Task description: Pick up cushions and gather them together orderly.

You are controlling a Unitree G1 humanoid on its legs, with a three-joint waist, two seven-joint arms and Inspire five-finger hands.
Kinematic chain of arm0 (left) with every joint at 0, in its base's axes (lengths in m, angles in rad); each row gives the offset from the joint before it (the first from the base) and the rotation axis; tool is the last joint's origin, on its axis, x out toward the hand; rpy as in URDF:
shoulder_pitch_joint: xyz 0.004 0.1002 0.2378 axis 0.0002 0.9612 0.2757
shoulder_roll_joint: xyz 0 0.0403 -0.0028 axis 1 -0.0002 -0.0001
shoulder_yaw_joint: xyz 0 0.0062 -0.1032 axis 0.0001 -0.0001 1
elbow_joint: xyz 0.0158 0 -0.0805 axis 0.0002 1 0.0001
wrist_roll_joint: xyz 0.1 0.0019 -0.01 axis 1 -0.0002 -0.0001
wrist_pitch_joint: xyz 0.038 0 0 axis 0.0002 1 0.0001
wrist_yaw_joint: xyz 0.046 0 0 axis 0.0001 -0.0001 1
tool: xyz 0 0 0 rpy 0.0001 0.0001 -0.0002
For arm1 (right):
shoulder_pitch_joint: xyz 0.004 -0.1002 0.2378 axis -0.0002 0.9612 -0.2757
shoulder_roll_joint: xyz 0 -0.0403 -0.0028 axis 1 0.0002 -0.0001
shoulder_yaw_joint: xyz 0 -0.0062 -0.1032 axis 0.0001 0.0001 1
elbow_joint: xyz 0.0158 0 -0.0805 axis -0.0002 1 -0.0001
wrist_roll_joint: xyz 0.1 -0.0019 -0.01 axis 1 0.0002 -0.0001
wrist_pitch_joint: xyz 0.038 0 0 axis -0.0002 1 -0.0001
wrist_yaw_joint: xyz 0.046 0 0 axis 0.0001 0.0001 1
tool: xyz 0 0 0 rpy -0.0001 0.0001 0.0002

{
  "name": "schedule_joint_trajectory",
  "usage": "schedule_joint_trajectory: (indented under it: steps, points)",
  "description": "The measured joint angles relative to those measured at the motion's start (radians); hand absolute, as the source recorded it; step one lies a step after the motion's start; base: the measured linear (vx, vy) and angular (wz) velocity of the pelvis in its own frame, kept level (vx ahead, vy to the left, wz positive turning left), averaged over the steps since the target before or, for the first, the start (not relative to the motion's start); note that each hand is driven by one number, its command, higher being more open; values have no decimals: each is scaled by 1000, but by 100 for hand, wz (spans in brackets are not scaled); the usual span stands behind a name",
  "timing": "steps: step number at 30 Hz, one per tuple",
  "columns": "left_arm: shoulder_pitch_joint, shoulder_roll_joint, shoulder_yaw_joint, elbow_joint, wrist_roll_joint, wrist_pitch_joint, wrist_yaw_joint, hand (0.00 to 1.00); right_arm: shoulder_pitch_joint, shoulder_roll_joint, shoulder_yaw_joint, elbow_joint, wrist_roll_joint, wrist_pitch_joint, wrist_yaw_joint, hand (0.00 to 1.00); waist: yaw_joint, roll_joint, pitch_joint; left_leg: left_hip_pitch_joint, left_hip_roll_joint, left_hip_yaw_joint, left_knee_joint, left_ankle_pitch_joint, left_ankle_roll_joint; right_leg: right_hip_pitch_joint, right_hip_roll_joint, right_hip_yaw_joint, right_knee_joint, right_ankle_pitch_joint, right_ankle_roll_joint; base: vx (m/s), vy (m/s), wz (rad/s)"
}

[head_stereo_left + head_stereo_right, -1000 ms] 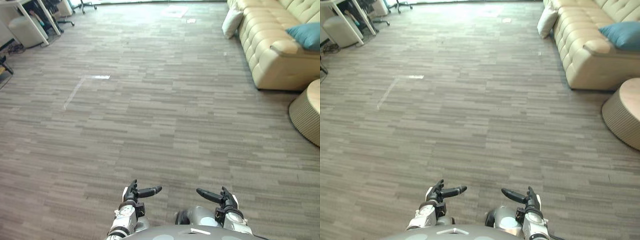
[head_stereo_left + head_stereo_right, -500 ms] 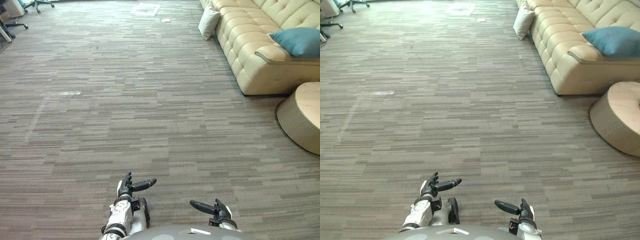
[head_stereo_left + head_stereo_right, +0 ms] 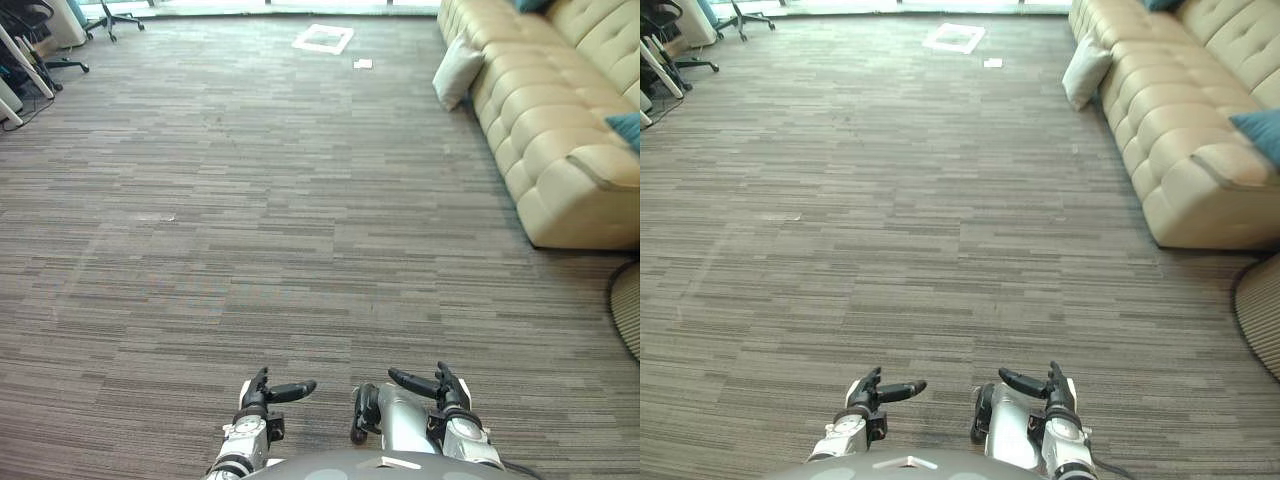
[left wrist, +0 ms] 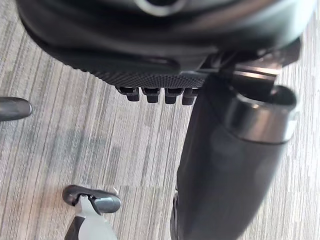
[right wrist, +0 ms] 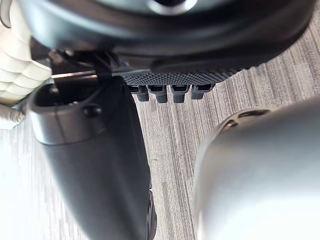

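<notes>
Left hand (image 3: 262, 393): low at the near edge, left of centre, above the carpet; fingers relaxed and reaching forward, thumb stretched to the right, holding nothing.
Right hand (image 3: 440, 386): near edge, right of centre, level with the left hand and apart from it; fingers loose, thumb pointing left, also empty.
Carpet floor (image 3: 250, 220): grey striped tiles running from the hands to the far wall.
White cushion (image 3: 457, 72): far right, standing on the floor and leaning against the sofa's far end, well apart from both hands.
Sofa (image 3: 550, 130): cream, tufted, along the right side.
Teal cushion (image 3: 628, 128): on the sofa seat at the right edge, partly cut off.
Second teal cushion (image 3: 530, 5): farther along the sofa, at the far edge, only a corner visible.
Woven round stool (image 3: 630, 308): right edge, nearer than the sofa.
White square outline: flat on the far floor, with a small white scrap (image 3: 363, 64) just to its right.
Office chairs (image 3: 28, 18): far left corner.
</notes>
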Motion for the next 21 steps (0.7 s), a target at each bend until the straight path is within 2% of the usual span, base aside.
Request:
schedule_joint_trajectory:
  steps: [1, 2, 3, 5, 6, 7, 9, 10, 11, 12, 13, 14, 15, 16, 17, 18, 19, 20, 21]
  points:
    - [0, 0, 3, -2, 0, 1, 2, 100, 4, 1, 2, 0, -2, 3, 0, 100, -4, 3, 0, -47, 22, -29, 121, 21, -64, 32, 8, -11, -21, -4, -2, 473, -212, 21]
    - [2, 0, 5, -15, 0, 1, 1, 100, 12, -3, 6, -1, -8, 5, 0, 100, -3, 13, 0, -135, 48, -74, 327, 57, -151, 87, 30, -23, -64, -8, -5, 408, -133, 2]
    - [11, -1, 19, -35, 0, 0, 1, 100, 21, -9, 20, -1, -11, 9, -1, 100, -1, 24, -5, -226, 76, -78, 536, 57, -151, 147, 62, -25, -119, -9, -7, 466, -89, -13]
    - [24, -3, 70, -72, -1, -1, 5, 100, 24, -15, 53, 7, -7, 11, -4, 100, 2, 28, -5, -348, 102, -17, 715, 41, -131, 264, 99, -12, -214, -15, -20, 432, -8, -31]
    - [25, -3, 80, -78, -2, -2, 5, 100, 24, -18, 62, 12, -6, 11, -4, 100, 4, 27, -5, -373, 102, -4, 719, 31, -114, 289, 104, -5, -235, -15, -20, 260, 26, -34]
    - [27, -2, 89, -93, -3, -3, 7, 100, 23, -23, 82, 22, -4, 12, -4, 100, 7, 25, -5, -416, 102, 18, 704, 9, -75, 327, 108, 1, -269, -13, -19, 264, 32, -36]
    - [27, -2, 94, -110, -3, -9, 11, 100, 25, -24, 87, 33, 1, 13, -6, 100, 29, 22, -3, -490, 99, 75, 531, -40, 8, 397, 105, 35, -333, 1, 7, 376, 78, -57]
    - [26, -4, 94, -114, -3, -21, 11, 100, 25, -25, 87, 43, 2, 14, -7, 100, 35, 19, -3, -512, 87, 83, 376, -44, 20, 431, 100, 54, -368, 4, 18, 366, 114, -54]
    - [25, -5, 94, -115, -3, -24, 11, 100, 25, -25, 87, 44, 2, 15, -7, 100, 36, 18, -2, -520, 82, 82, 323, -43, 22, 443, 97, 60, -380, 4, 22, 413, 159, -48]
    - [24, -6, 94, -120, -3, -34, 11, 100, 27, -23, 87, 47, 2, 19, -9, 100, 38, 17, -1, -545, 74, 70, 191, -30, 31, 475, 91, 76, -404, 0, 31, 562, 259, -48]
    - [23, -7, 94, -128, -3, -45, 11, 100, 29, -19, 87, 48, 3, 21, -18, 100, 43, 8, 3, -564, 62, 55, 64, 11, 36, 505, 71, 97, -419, -17, 60, 566, 288, -47]
    - [22, -7, 93, -129, -3, -47, 11, 100, 30, -18, 87, 48, 3, 21, -21, 100, 44, 7, 4, -568, 57, 54, 39, 21, 36, 508, 68, 104, -421, -23, 70, 584, 339, -56]
    - [20, -6, 92, -128, -4, -48, 12, 100, 34, -21, 91, 47, 3, 20, -26, 100, 47, 14, 2, -581, 60, 57, -24, 66, 53, 537, 60, 134, -426, -61, 109, 395, 266, -46]
    - [19, -4, 91, -127, -5, -48, 12, 100, 36, -21, 93, 50, 3, 21, -27, 100, 54, 11, 0, -581, 60, 57, -2, 119, 65, 546, 52, 147, -422, -75, 121, 652, 407, -69]
    - [10, 7, 90, -123, -10, -38, 16, 100, 43, -5, 100, 54, 3, 23, -28, 100, 61, -20, -19, -586, 41, 75, 74, 155, 69, 573, 14, 204, -416, -82, 116, 453, 280, -44]
    - [9, 11, 90, -123, -12, -35, 16, 100, 46, 1, 100, 55, 2, 23, -27, 100, 61, -28, -22, -586, 35, 76, 86, 137, 74, 570, 4, 212, -409, -80, 114, 590, 365, -32]
    - [6, 24, 89, -121, -15, -27, 18, 100, 53, 22, 96, 55, 3, 23, -26, 100, 61, -59, -36, -588, 8, 91, 120, 95, 94, 551, -31, 247, -360, -61, 119, 459, 311, 1]
    - [4, 32, 87, -118, -19, -22, 22, 100, 56, 32, 95, 55, 2, 23, -24, 100, 61, -76, -43, -580, -19, 99, 148, 53, 102, 525, -61, 265, -278, -38, 146, 565, 381, 8]
    - [-3, 35, 86, -102, -20, -21, 25, 100, 56, 36, 93, 55, 2, 23, -21, 100, 60, -85, -45, -561, -39, 105, 160, 16, 110, 478, -85, 290, -147, -4, 160, 541, 348, 13]
